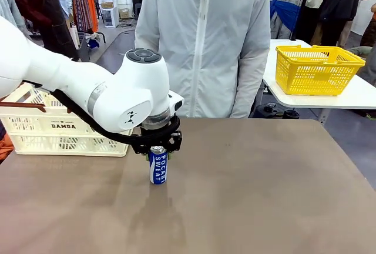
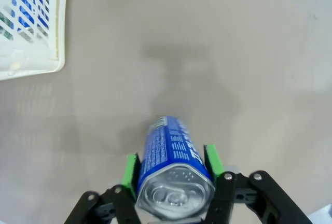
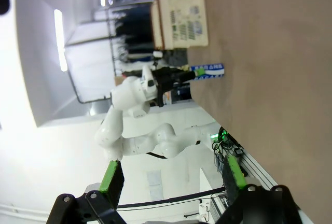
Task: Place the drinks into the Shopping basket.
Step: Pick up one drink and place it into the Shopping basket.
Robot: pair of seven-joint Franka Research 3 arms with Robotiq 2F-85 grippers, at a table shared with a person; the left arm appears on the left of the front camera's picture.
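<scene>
A blue can of drink [image 1: 157, 166] marked "POCARI SWEAT" stands upright on the brown table [image 1: 264, 195], left of the middle. My left gripper [image 1: 157, 154] comes down over it from above. In the left wrist view its green pads [image 2: 131, 168] press both sides of the can [image 2: 171, 149], so the left gripper [image 2: 172, 163] is shut on it. The cream Shopping basket [image 1: 64, 127] with "DAMDA" on its side stands at the far left, and a corner of it [image 2: 31, 27] shows beside the can. My right gripper [image 3: 171, 175] is open and holds nothing, far from the can [image 3: 207, 71].
A person in a white jacket [image 1: 202, 42] stands at the table's far edge, behind the can. A yellow mesh basket [image 1: 317, 69] sits on a separate white table [image 1: 352, 98] at the back right. The brown tabletop right of the can is bare.
</scene>
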